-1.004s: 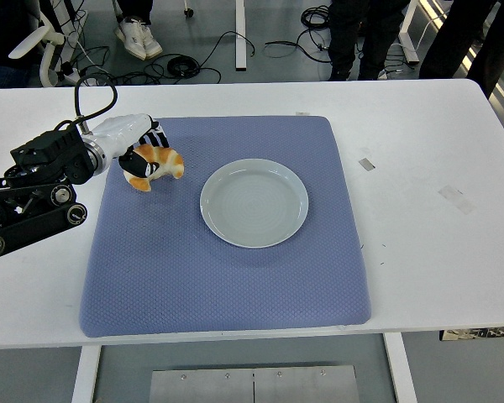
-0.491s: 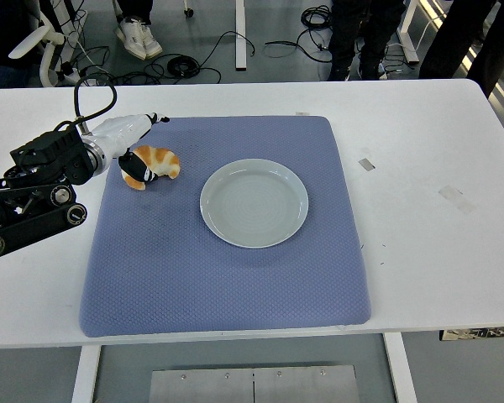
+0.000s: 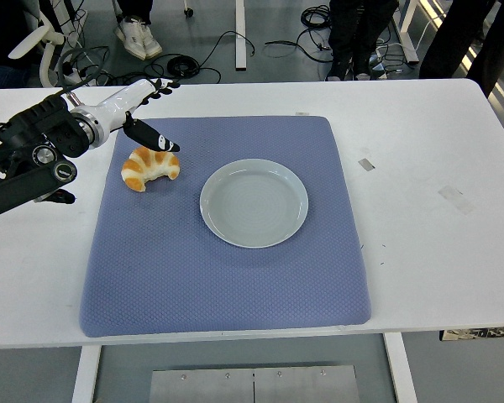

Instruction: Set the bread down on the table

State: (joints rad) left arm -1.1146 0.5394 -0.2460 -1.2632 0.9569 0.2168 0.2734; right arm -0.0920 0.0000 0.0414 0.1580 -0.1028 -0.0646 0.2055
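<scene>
the left hand [image 3: 143, 105], white-shelled with black fingers, sits at the end of a black arm that comes in from the left edge, over the far left part of the white table [image 3: 420, 168]. its fingers are spread wide and hold nothing: several point away toward the far edge of the table, and one black digit [image 3: 151, 136] angles down toward the near side. the golden-brown, crescent-shaped bread roll [image 3: 149, 167] lies just below that digit, on the near side of the hand, and appears apart from it, though the gap is slim. the roll rests flat on the blue-violet quilted fabric mat [image 3: 227, 277], close to the mat's left edge and toward its far corner, with its two ends curving toward the near side.

to the right of the hand and the roll, a round pale grey-green plate [image 3: 254, 202] sits on the same mat, near the roll but not touching it. the mat spreads well to the right of the hand and toward the near edge of the table.

beyond the hand, past the far edge of the table, black cables [image 3: 202, 54] lie on the grey floor, and the legs and shoes of standing people [image 3: 357, 34] show at the top.
</scene>
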